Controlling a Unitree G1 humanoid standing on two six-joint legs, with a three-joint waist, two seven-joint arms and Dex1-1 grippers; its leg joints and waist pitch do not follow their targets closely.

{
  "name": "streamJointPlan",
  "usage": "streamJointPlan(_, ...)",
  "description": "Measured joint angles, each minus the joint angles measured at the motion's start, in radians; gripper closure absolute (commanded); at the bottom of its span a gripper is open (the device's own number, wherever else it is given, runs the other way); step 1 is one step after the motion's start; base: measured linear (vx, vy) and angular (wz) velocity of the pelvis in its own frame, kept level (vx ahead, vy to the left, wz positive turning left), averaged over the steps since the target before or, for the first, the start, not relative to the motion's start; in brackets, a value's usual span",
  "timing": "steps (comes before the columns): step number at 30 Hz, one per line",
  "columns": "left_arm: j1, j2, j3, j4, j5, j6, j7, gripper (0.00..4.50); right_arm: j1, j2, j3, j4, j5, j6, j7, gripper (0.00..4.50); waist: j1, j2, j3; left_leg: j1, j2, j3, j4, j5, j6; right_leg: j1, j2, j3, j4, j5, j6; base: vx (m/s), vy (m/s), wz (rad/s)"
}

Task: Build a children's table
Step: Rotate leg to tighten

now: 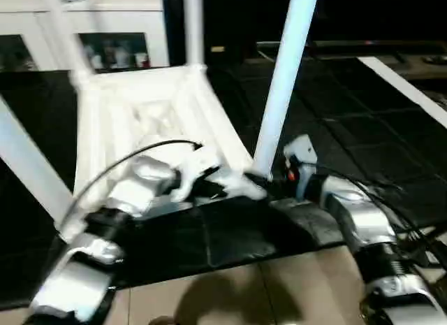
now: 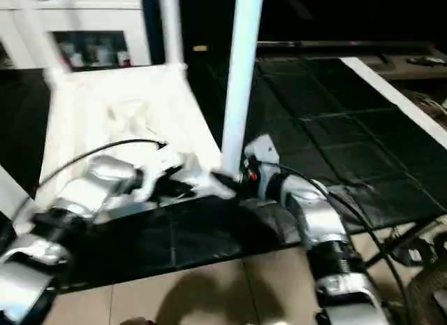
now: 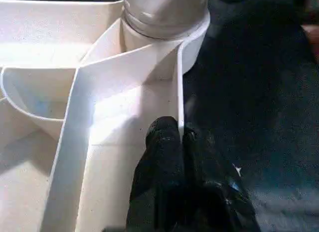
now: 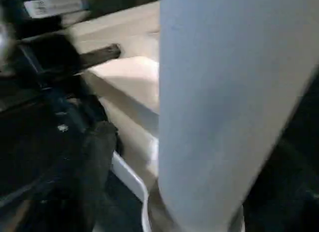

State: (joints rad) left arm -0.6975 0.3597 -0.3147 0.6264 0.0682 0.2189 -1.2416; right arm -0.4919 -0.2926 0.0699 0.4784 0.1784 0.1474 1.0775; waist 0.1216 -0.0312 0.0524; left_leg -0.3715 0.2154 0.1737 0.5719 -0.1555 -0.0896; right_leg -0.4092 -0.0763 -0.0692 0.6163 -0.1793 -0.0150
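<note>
The children's table lies upside down on the black mat, its ribbed underside facing up and its white legs pointing upward. My left gripper is shut on the thin rim wall of the frame, just below a corner leg socket. The near right leg stands tall at that corner. At the foot of this leg is my right gripper, open: in the right wrist view one black finger stands clear of the leg, and the other finger is hidden behind it.
A white glass-door cabinet stands at the back left. Black mat tiles stretch to the right, crossed by a white strip. Beige floor lies nearest me. Cables hang near my right forearm.
</note>
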Motion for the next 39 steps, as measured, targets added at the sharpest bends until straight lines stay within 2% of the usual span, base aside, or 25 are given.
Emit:
streamJointPlan(1,0.001,0.017,-0.004,0.000,-0.008,-0.003,-0.034,4.50,0.003,-0.024,0.006,-0.007,0.013,0.005,0.047,0.14,0.005,0.000,0.000,0.000,0.000,0.000,0.000,0.000,0.001,0.001,0.000,0.000,-0.001,0.000,0.000,0.000,0.000,0.00)
streamJointPlan(3,0.001,0.036,-0.008,0.000,-0.020,-0.009,-0.076,4.50,0.009,-0.056,0.007,-0.015,0.027,0.017,0.104,0.14,0.012,0.000,0.000,0.000,0.000,0.000,0.000,-0.001,0.001,0.001,0.000,0.000,-0.001,0.000,0.000,0.000,0.000,0.00)
streamJointPlan(5,0.001,0.069,-0.012,-0.001,-0.031,-0.040,-0.140,4.50,0.017,-0.090,0.027,-0.039,0.052,0.045,0.200,0.14,0.022,0.000,0.000,0.000,0.000,0.000,0.000,-0.001,0.001,0.001,0.000,0.000,-0.001,0.000,0.000,0.000,0.000,0.00)
streamJointPlan(6,0.001,0.085,-0.018,-0.003,-0.035,-0.063,-0.183,4.50,0.017,-0.112,0.055,-0.050,0.062,0.051,0.260,0.14,0.026,0.000,0.000,0.000,0.000,0.000,0.000,-0.001,0.001,0.001,0.000,-0.001,-0.001,0.000,0.000,0.000,0.000,0.00)
streamJointPlan(11,0.002,0.097,-0.049,-0.003,-0.035,-0.124,-0.260,4.50,0.010,-0.131,0.099,-0.040,0.062,0.049,0.353,0.14,0.042,0.000,0.000,0.001,0.000,0.000,0.004,-0.001,0.001,0.004,0.000,0.000,0.000,0.000,0.000,0.000,0.000,0.00)
streamJointPlan(12,0.002,0.095,-0.060,-0.003,-0.035,-0.138,-0.269,4.50,-0.007,-0.127,0.108,-0.016,0.057,0.045,0.369,0.40,0.043,0.000,0.000,0.001,0.000,0.000,0.005,-0.001,0.001,0.005,0.000,0.000,0.000,0.000,0.000,0.000,0.000,0.00)
streamJointPlan(14,0.002,0.089,-0.071,-0.003,-0.035,-0.146,-0.280,4.50,-0.031,-0.122,0.116,0.013,0.050,0.040,0.374,0.40,0.044,0.000,0.000,0.001,0.000,0.000,0.006,-0.001,0.001,0.006,0.000,0.000,0.000,0.000,0.000,0.000,0.000,0.00)
streamJointPlan(15,0.002,0.086,-0.077,-0.003,-0.035,-0.151,-0.284,4.50,-0.042,-0.120,0.118,0.023,0.045,0.037,0.375,0.66,0.045,0.000,0.000,0.001,0.000,0.000,0.007,-0.001,0.001,0.006,0.000,0.000,0.001,0.000,0.000,0.000,0.000,0.00)
streamJointPlan(16,0.002,0.085,-0.081,-0.003,-0.035,-0.157,-0.289,4.50,-0.053,-0.120,0.123,0.037,0.044,0.036,0.387,0.66,0.045,-0.001,0.000,0.001,0.000,0.000,0.007,-0.001,0.001,0.006,-0.001,0.000,0.001,0.000,0.000,0.000,0.000,0.00)
streamJointPlan(19,0.002,0.082,-0.082,-0.003,-0.033,-0.164,-0.293,4.50,-0.055,-0.120,0.133,0.041,0.048,0.040,0.414,0.84,0.042,-0.001,0.000,0.001,0.001,0.000,0.007,-0.001,0.001,0.006,0.000,0.000,0.001,0.000,0.000,0.000,0.000,0.00)
streamJointPlan(21,0.002,0.081,-0.083,-0.002,-0.033,-0.176,-0.294,4.50,-0.055,-0.121,0.134,0.043,0.052,0.045,0.427,1.16,0.041,-0.002,0.000,0.001,0.002,0.000,0.006,-0.001,0.001,0.006,0.000,-0.001,0.001,0.000,0.000,0.000,0.000,0.00)
streamJointPlan(29,0.001,0.079,-0.085,0.023,-0.032,-0.200,-0.293,4.50,-0.061,-0.122,0.136,0.054,0.063,0.049,0.480,1.65,0.041,-0.003,0.000,0.001,0.002,0.000,0.006,-0.001,0.001,0.005,0.000,-0.001,0.001,0.000,0.000,0.000,0.000,0.00)
streamJointPlan(35,0.001,0.077,-0.085,0.031,-0.030,-0.207,-0.285,4.50,-0.061,-0.122,0.136,0.058,0.064,0.050,0.488,2.27,0.041,-0.003,0.000,0.001,0.002,0.000,0.007,-0.001,0.001,0.005,0.000,-0.001,0.002,0.000,0.000,0.000,0.000,0.00)
streamJointPlan(39,-0.002,0.061,-0.074,0.055,-0.030,-0.206,-0.253,4.50,-0.060,-0.119,0.129,0.061,0.063,0.060,0.457,2.39,0.042,-0.004,0.000,0.002,0.002,0.000,0.007,0.000,0.001,0.006,0.000,0.000,0.003,0.000,0.000,0.000,0.000,0.00)
